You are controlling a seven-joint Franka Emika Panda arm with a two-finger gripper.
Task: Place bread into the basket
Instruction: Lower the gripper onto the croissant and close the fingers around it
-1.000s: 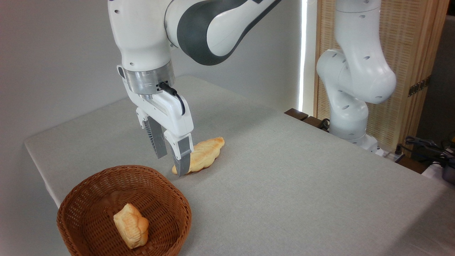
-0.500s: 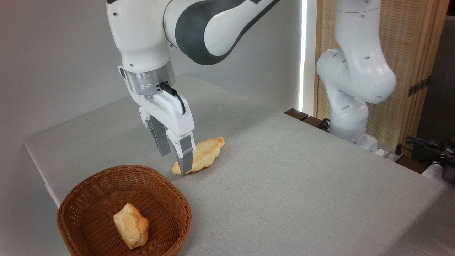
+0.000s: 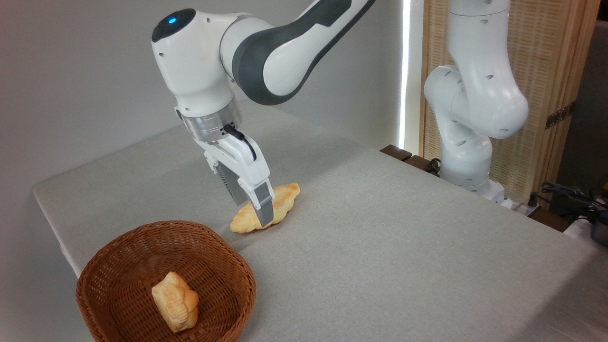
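Bread (image 3: 280, 199) lies on the counter (image 3: 380, 237) just beyond the basket (image 3: 118, 251), end effector (image 3: 254, 211) tilted over its middle with fingers apart straddling it, so this looks like the grasp step; next needs closing, lifting, then carrying to the basket.

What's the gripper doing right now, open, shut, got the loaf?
Gripper: open, fingers straddling the middle of the bread, which lies on the table; no grip visible yet.
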